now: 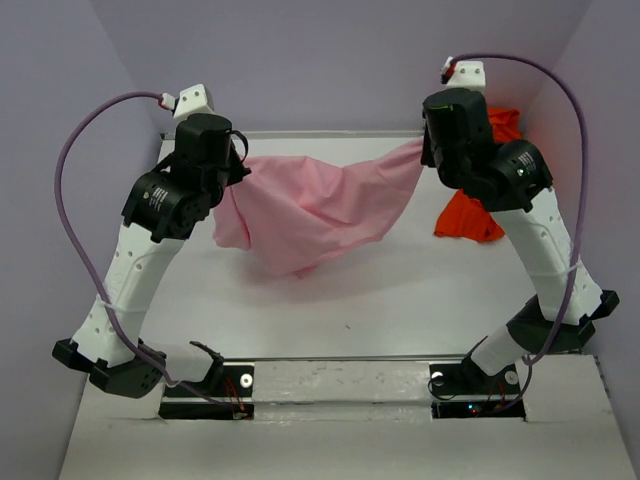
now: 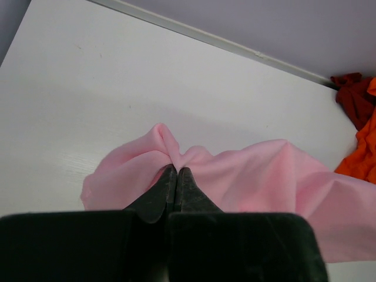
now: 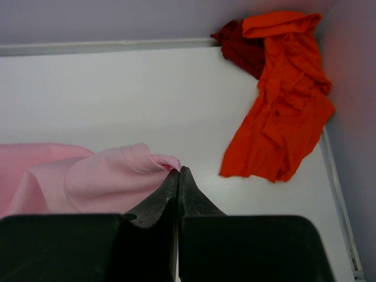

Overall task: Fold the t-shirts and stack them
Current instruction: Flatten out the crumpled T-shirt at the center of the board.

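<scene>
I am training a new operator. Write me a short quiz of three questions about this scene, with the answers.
1. True or false: the left gripper and the right gripper are both shut on the pink t-shirt.
2. Where does the orange-red t-shirt lie? A: far right corner. B: near left corner. C: centre.
3. Which t-shirt touches the orange-red one?
Key: 1 true; 2 A; 3 the dark red t-shirt.

Left gripper [image 2: 176, 171] and right gripper [image 3: 178, 172] pinched tight (both held aloft).
</scene>
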`<state>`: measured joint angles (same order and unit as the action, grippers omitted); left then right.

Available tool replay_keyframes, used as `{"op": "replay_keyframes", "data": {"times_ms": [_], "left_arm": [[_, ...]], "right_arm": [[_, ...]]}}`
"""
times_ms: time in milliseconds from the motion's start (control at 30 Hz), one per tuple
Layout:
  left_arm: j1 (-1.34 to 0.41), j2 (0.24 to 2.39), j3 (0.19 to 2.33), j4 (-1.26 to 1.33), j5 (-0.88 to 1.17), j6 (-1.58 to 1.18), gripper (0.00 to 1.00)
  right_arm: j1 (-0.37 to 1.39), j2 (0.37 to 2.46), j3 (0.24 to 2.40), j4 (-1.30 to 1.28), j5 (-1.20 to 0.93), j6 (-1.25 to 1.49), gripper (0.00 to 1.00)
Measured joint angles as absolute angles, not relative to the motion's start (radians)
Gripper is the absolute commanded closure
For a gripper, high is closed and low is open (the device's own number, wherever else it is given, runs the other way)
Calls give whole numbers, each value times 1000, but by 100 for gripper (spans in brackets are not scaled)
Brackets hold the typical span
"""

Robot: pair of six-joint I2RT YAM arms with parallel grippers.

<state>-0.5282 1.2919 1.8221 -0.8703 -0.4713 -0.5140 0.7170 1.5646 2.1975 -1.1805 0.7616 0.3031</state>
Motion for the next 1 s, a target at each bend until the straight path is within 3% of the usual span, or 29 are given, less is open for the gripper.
{"op": "replay_keyframes", "data": {"times_ms": [567, 633, 733, 1000], "left_arm": [[-529, 1241, 1715, -899, -450, -510, 100], [-529, 1232, 1713, -907, -464, -510, 61], [-529, 1227, 1723, -907, -482, -510, 43], [-529, 1227, 1730, -902, -504, -509, 41]], "right_arm": [[586, 1592, 2280, -1137, 799, 250, 100], [581, 1592, 2281, -1137, 781, 250, 100], [577, 1592, 2283, -1137, 757, 257, 100], [577, 1612, 2386, -1140, 699, 248, 100]]}}
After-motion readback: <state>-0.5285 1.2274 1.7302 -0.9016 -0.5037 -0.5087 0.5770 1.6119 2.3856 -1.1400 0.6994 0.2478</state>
